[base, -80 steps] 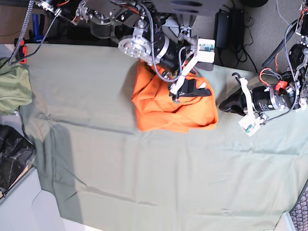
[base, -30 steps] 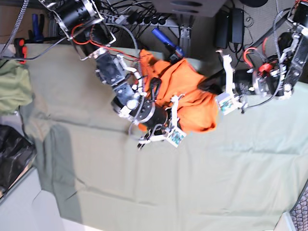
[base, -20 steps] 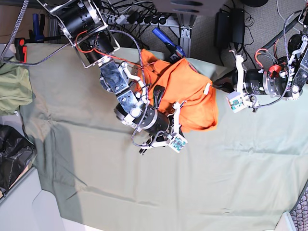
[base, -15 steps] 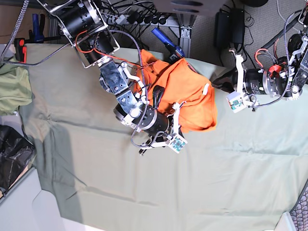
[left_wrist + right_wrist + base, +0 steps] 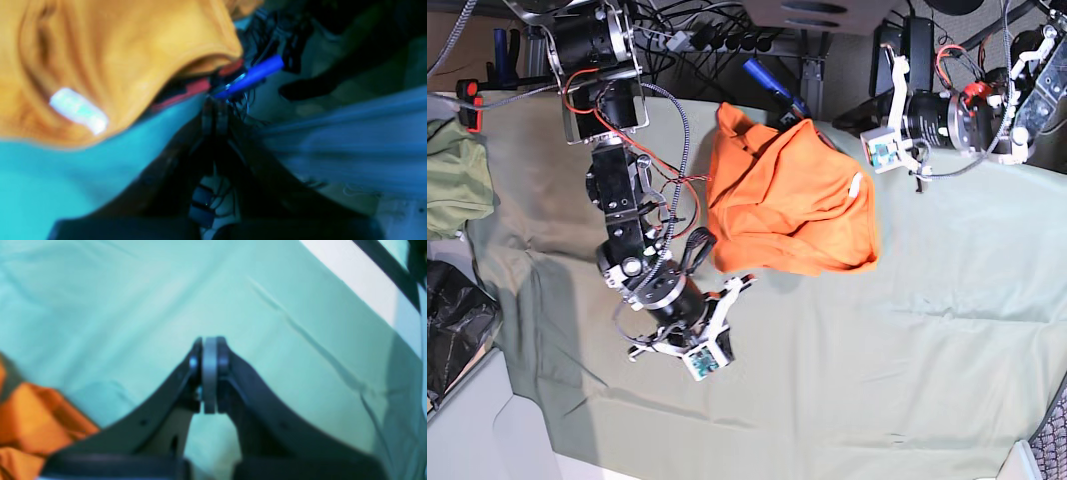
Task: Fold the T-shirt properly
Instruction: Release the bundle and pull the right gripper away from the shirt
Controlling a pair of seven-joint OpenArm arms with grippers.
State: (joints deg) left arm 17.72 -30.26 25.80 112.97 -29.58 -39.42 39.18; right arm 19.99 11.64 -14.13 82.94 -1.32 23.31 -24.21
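The orange T-shirt [image 5: 787, 200] lies bunched at the back middle of the sage cloth [image 5: 877, 350], with a white tag [image 5: 855, 185] showing on its right side. My right gripper [image 5: 725, 330] hovers over bare cloth in front of and left of the shirt, shut and holding nothing. In the right wrist view its gripper [image 5: 210, 373] is pressed together and the T-shirt [image 5: 30, 420] is at the lower left. My left gripper [image 5: 847, 120] is at the table's back edge beside the shirt's upper right corner, shut and empty. The left wrist view is blurred and shows the gripper [image 5: 213, 110] below the T-shirt [image 5: 116, 50].
An olive-green garment [image 5: 452, 180] is bunched at the left edge, with a black bag [image 5: 452, 330] below it. A blue-handled tool [image 5: 772, 85], cables and power bricks sit behind the table. The cloth's front edge hangs over the table at the lower left.
The right gripper has pulled off the shirt and swung toward the front left. The left gripper has drawn back and up from the shirt's right edge. The shirt is still bunched.
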